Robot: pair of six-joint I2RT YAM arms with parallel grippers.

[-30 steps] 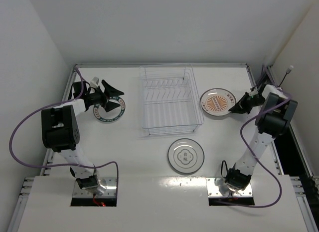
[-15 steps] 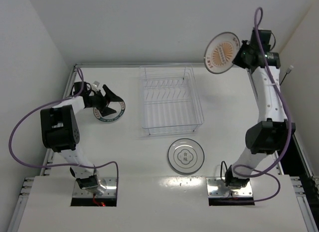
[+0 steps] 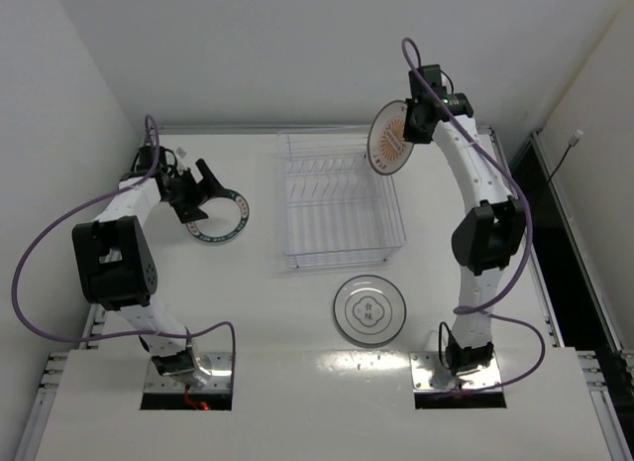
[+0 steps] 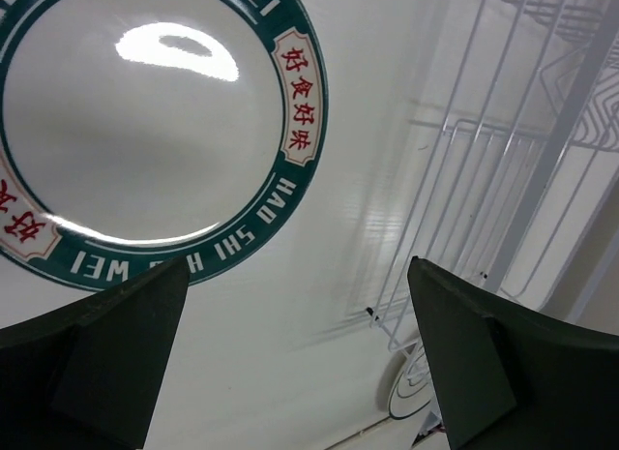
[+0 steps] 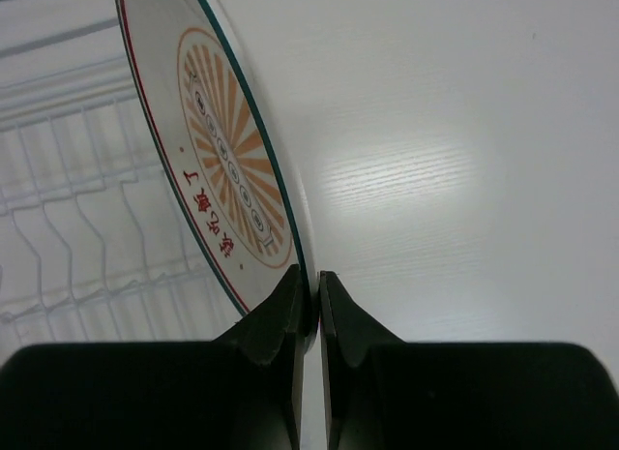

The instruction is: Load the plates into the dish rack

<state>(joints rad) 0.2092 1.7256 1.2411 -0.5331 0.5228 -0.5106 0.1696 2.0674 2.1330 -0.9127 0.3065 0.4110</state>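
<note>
Right wrist view is showing right jaws pinching orange plate's (image 5: 232, 189) rim beside rack (image 3: 337, 223). Left jaws are gaping wide and empty near green plate (image 4: 145, 131).

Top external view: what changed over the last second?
The right pincer, gripping the rim of the orange plate, lifted it off the table and swung it left; it now hangs on edge above the far right corner of the dish rack. The open left pincer edged left over the green-rimmed plate. That plate, the grey-ringed plate and the rack stayed put.
</note>
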